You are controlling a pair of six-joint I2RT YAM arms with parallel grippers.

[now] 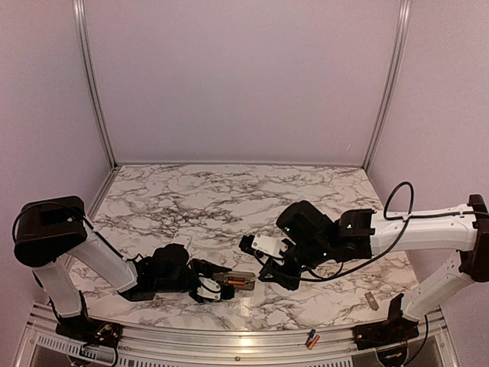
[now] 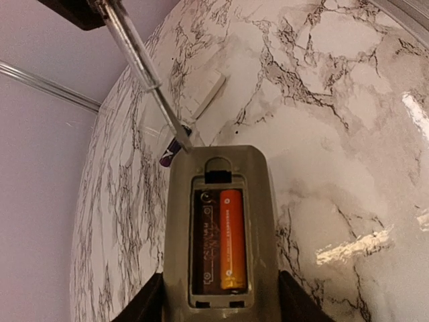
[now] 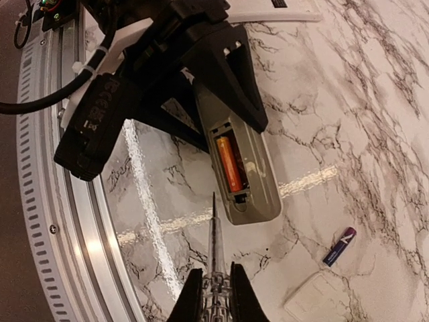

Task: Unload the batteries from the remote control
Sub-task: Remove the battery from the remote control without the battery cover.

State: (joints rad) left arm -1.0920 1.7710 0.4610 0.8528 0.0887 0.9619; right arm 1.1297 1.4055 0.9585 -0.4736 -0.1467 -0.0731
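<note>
The left tool [image 1: 210,287] is pinching the grey remote [image 2: 218,228] by its long sides, holding it face down with the open battery bay turned up. One orange battery [image 2: 231,238] lies lengthwise in the bay, and the slot beside it is dark with printed marks. The right tool [image 3: 216,302] is pressed together on a screwdriver [image 3: 216,258]. The thin shaft points at the end of the remote that sticks out from the left tool, and its tip is at that end's corner; whether they touch cannot be told. Just beyond that end of the remote, a dark blue battery [image 3: 340,246] lies loose on the marble surface [image 2: 348,121]. A flat white cover [image 3: 315,298] lies a little farther from the remote.
</note>
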